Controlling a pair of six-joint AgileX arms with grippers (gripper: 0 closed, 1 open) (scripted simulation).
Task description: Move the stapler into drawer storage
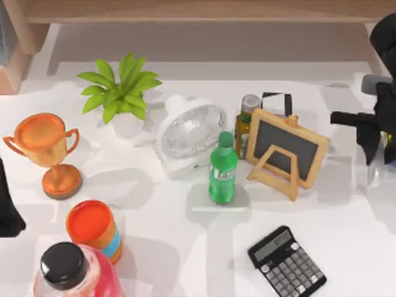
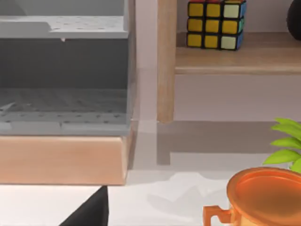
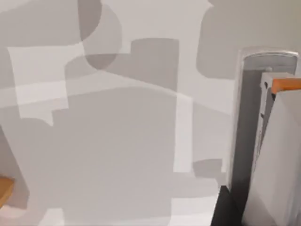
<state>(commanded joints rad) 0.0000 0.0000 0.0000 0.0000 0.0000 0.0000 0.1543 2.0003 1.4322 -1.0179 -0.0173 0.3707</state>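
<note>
Right wrist view: stapler (image 3: 247, 136) upright, long axis vertical, above table (image 3: 117, 141).

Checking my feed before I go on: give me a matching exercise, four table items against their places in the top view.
Things:
1. trophy
2. calculator
3. potted plant
4. green bottle

Places:
A. near edge, right of centre
B. far side, left of the fan
C. left side
D. centre, just in front of the fan

Pairs: 1-C, 2-A, 3-B, 4-D
</note>
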